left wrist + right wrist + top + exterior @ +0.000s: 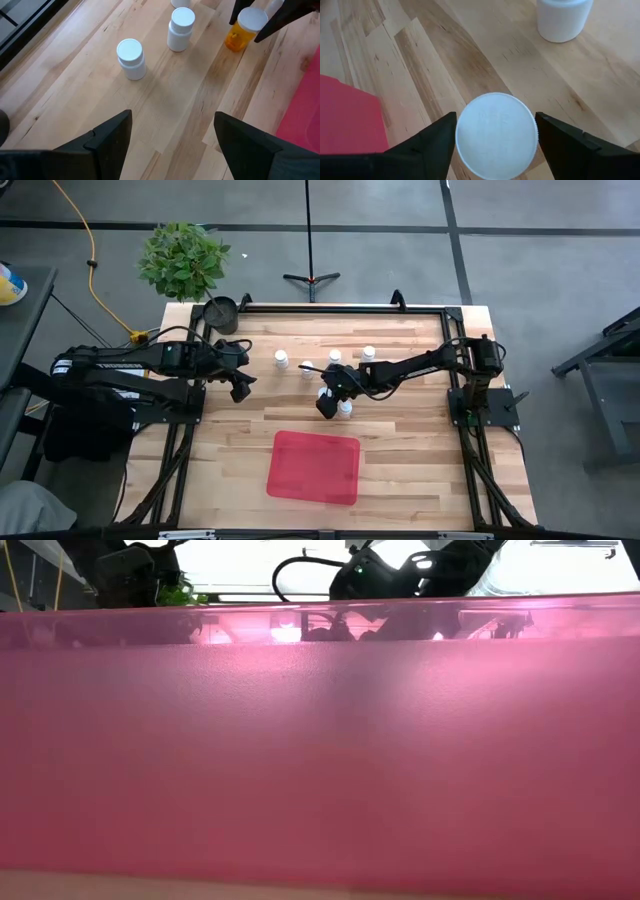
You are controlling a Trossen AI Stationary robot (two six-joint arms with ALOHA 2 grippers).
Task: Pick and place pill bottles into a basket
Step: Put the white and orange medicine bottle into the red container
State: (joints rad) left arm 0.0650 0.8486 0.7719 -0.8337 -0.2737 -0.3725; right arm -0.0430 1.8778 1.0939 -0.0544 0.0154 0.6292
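Observation:
An orange pill bottle with a white cap [496, 135] stands on the wooden table, and my right gripper [496, 131] is closing on it; the left wrist view shows the same bottle [241, 34]. In the high view that gripper [326, 398] is at mid-table, just beyond the red basket [314, 467]. One white pill bottle [345, 409] stands beside it, and several more [307, 368] stand upright in a row farther back. My left gripper [240, 387] hangs open at the table's left, above bare wood [172, 117]. My right gripper has the orange bottle's white cap [465, 131] between its two fingers, one on each side of the rim. The fingers slant down at it from the table's right. The bottle stands upright with its base on the table.
A small dark round pot [220, 312] sits at the far left corner, with a potted plant [183, 260] behind the table. In the low view the basket's red wall [320, 740] fills nearly the whole picture. Bare wood lies between the basket and the bottles.

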